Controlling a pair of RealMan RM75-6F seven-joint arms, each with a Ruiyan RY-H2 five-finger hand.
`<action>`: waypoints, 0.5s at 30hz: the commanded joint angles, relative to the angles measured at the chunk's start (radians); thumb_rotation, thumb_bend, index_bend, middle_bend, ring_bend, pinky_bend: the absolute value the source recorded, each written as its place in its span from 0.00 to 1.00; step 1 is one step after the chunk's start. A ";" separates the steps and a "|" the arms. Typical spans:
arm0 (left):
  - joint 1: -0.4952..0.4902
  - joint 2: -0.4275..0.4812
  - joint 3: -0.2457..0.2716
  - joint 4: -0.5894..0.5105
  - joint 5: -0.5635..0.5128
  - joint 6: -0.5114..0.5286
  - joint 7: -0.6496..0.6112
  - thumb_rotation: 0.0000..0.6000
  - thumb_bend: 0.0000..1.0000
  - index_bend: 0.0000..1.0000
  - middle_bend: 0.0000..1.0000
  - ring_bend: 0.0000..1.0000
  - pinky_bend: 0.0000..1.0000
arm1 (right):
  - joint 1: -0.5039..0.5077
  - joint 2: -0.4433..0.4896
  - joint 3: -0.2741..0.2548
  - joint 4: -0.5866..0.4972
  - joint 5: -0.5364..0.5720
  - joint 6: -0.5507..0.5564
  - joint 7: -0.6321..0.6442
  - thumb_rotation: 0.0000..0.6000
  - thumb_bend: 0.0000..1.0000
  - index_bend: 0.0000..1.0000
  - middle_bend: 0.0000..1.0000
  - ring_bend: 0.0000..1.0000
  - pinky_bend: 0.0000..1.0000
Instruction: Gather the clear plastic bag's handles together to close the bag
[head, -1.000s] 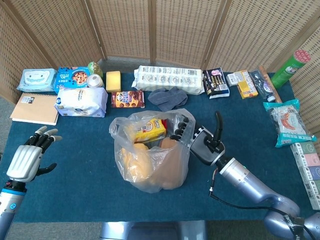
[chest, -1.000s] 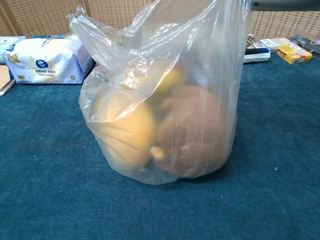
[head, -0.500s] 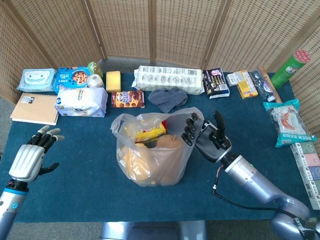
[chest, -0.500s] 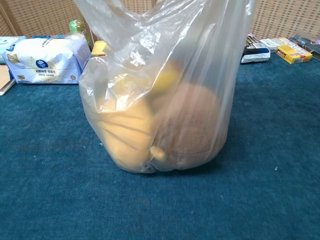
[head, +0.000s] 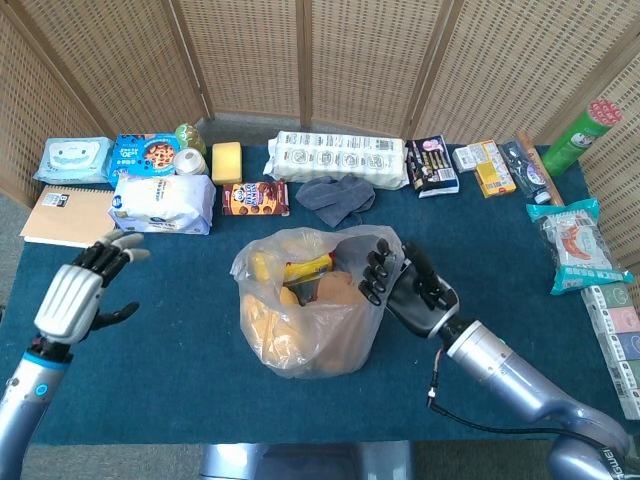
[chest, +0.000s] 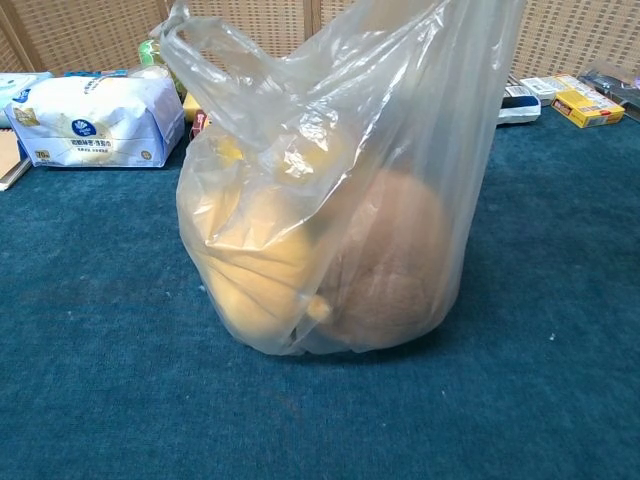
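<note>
We saw the clear plastic bag standing on the middle of the blue table. Our right hand held its right handle up. Our left hand was spread wide, far away.

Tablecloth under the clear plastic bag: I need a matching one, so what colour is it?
Dark teal blue tablecloth, plain; clearest in the chest view.
</note>
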 joint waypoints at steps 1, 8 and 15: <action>-0.049 -0.017 -0.033 0.020 0.010 -0.030 -0.018 1.00 0.09 0.26 0.20 0.12 0.26 | -0.010 0.003 0.015 -0.017 0.011 -0.005 -0.015 0.78 0.20 0.58 0.69 0.71 0.71; -0.153 -0.073 -0.070 0.053 0.032 -0.093 0.032 1.00 0.11 0.26 0.20 0.12 0.26 | -0.033 0.009 0.046 -0.048 0.026 -0.003 -0.061 0.80 0.20 0.58 0.68 0.71 0.70; -0.242 -0.140 -0.090 0.087 0.029 -0.154 0.082 1.00 0.11 0.26 0.20 0.12 0.26 | -0.050 0.001 0.060 -0.056 0.029 -0.020 -0.103 0.80 0.20 0.58 0.67 0.69 0.64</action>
